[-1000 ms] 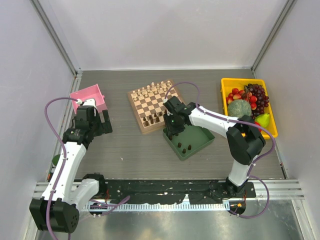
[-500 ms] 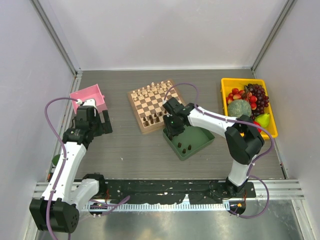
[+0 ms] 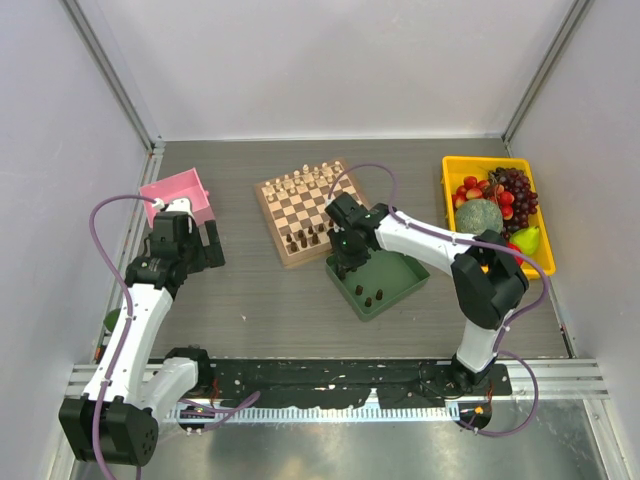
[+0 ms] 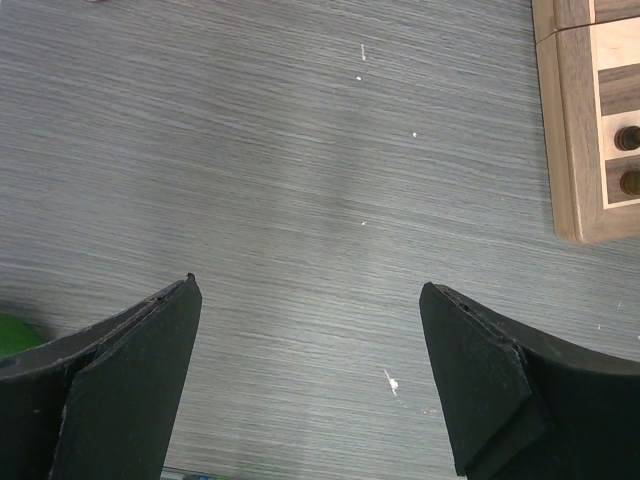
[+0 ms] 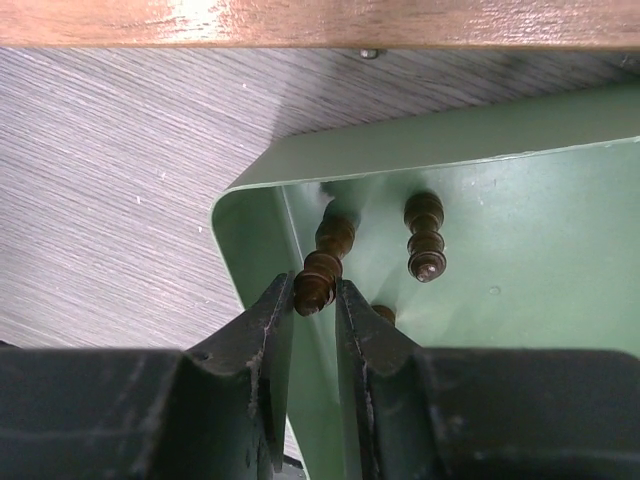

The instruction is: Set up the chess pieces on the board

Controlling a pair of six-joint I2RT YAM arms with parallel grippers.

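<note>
Right pincer (image 5: pixel 316 294) tight on a dark chessman (image 5: pixel 333 238), left pincer (image 4: pixel 310 288) wide (grey grained tabletop (image 4: pixel 300 150), pale walls (image 3: pixel 330 60))

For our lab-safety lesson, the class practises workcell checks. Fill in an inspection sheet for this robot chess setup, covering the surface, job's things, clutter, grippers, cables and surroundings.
Surface: grey wood-grain table, a few white specks.
Job's things: board sits angled at mid-table; some dark chess pieces stand along its near edge, others in the green tray.
Clutter: pink box; yellow tray of fruit; pale chessmen on the board's far rows.
Grippers: left gripper open over bare table; right gripper shut on a dark piece at the green tray's corner.
Cables: purple cable loops along each arm; no snag seen.
Surroundings: pale walls on three sides; metal rail at the near edge.
</note>
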